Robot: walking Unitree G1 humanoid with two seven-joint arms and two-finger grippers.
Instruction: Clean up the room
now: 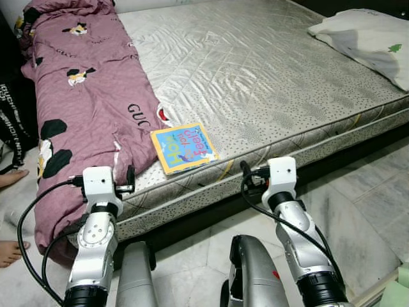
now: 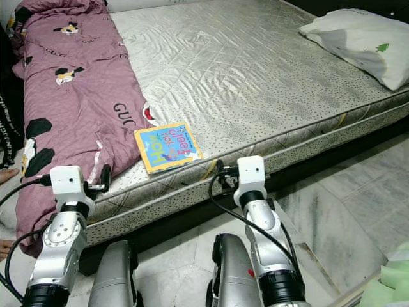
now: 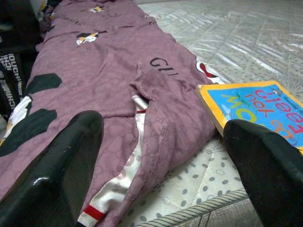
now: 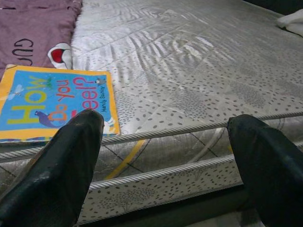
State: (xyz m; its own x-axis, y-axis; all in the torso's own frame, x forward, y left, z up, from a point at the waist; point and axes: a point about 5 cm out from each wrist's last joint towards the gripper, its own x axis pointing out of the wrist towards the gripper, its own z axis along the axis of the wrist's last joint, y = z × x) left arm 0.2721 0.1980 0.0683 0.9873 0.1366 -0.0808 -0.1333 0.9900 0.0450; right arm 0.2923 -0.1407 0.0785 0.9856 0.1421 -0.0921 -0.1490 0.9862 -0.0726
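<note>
Item: picture book (image 1: 184,148), flat near front edge of bare mattress (image 1: 268,83), just beside purple quilt (image 1: 83,96); pillow (image 1: 370,41) at far corner. Left claw (image 3: 161,165) and right claw (image 4: 165,161) both spread apart, empty, short of mattress edge. Recommended: approach book squarely, pinch overhanging-side edge. Containers: none seen.

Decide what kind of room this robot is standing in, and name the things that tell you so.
Most likely a bedroom: a bare quilted mattress lies low over a marble floor, with a purple duvet along one side and a white pillow at the far corner.
</note>
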